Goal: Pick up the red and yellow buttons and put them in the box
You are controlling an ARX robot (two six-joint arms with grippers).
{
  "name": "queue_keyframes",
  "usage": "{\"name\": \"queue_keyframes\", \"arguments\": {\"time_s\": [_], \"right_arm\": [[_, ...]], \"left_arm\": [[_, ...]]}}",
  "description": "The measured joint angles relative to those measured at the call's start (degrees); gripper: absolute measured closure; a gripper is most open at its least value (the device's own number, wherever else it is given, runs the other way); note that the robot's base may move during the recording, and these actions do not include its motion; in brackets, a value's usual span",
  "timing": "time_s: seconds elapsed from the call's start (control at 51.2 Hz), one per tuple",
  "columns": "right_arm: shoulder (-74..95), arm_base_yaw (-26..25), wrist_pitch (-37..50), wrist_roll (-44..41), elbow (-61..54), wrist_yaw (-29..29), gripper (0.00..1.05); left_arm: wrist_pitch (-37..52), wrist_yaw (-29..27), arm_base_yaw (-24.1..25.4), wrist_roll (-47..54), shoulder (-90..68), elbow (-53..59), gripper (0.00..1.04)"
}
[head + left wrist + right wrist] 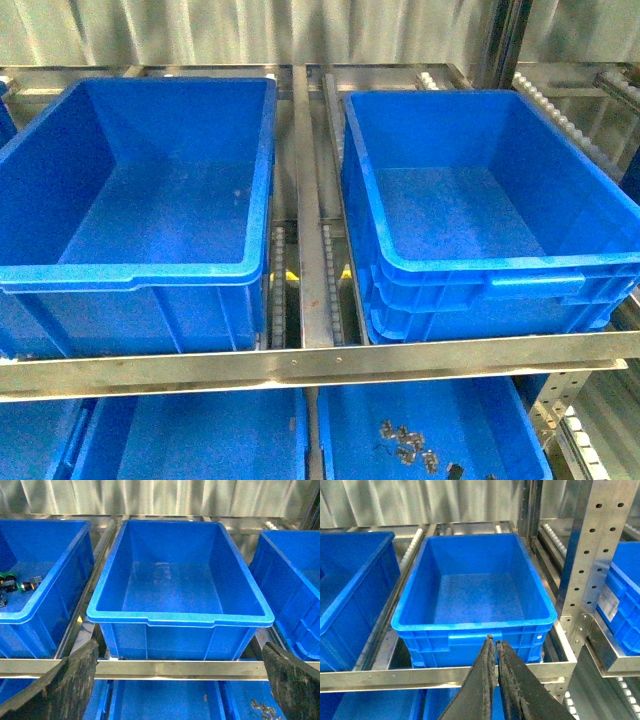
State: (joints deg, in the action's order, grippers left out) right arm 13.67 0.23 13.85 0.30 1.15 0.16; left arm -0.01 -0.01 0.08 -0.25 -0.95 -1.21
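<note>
The box (480, 290) sat empty on the shelf (150, 370), the left claw (179, 646) spread wide and the right claw (493, 642) clenched on nothing, so step 1 came next: finding a red or yellow button, perhaps among the switches (12, 584) in the 3rd crate (50, 605) beyond the smooth crate (180, 635).

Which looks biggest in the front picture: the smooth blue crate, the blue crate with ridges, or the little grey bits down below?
1. The smooth crate and the crate with ridges come first together. They look about alike, so I won't rank one over the other.
2. The little grey bits are by far the smallest.
</note>
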Motion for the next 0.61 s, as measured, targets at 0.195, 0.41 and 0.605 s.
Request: {"name": "queue_keyframes", "arguments": {"time_s": [0.195,0.41,0.605], "right_arm": [[-2.8,0.0,-2.9,0.0,0.0,0.0,1.02],[-13.2,-0.1,-13.5,0.0,0.0,-0.1,1.02],[-13.4,-0.1,-13.7,0.0,0.0,0.0,1.02]], "left_arm": [[0.0,0.0,0.0,0.0,0.0,0.0,0.08],[0.0,0.0,0.0,0.0,0.0,0.0,0.08],[0.0,0.0,0.0,0.0,0.0,0.0,0.08]]}}
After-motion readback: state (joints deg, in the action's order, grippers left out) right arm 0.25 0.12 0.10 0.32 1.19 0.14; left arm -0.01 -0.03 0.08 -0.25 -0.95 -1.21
